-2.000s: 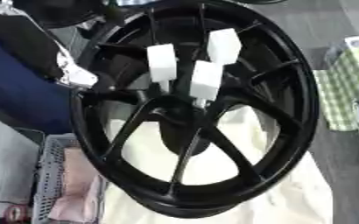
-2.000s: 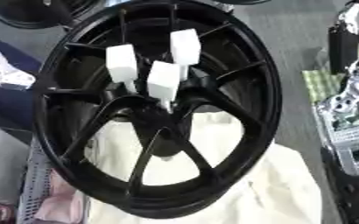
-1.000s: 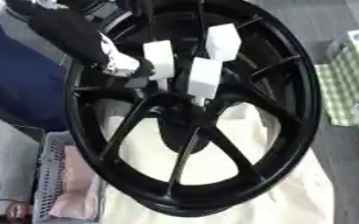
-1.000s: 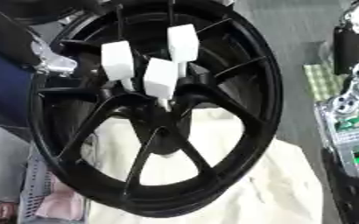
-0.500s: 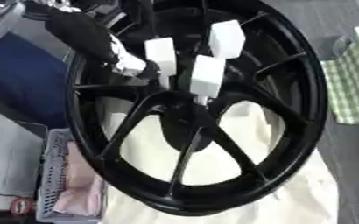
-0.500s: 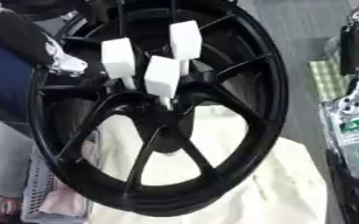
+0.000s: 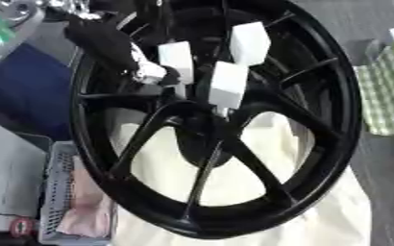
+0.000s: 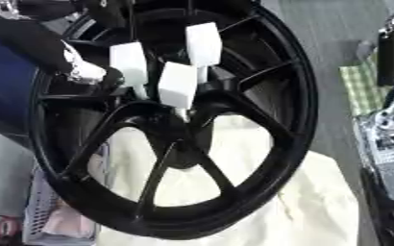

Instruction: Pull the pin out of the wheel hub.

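The black wheel hub (image 7: 234,158) lies nearly flat on a cream cloth (image 7: 318,211), with three white-headed pins (image 7: 230,84) sticking out around its centre. The left hand (image 7: 150,72) reaches in from the upper left to the leftmost pin (image 7: 175,56), its fingertips at that pin's side, though whether they are curled round it cannot be told. The right arm (image 8: 389,129) shows at the right edge, well apart from the wheel, its hand partly in view.

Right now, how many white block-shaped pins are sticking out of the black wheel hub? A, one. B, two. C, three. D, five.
C: three white pins stand on the wheel hub, one at upper right, one at left beside the left hand, and one lower in the middle.
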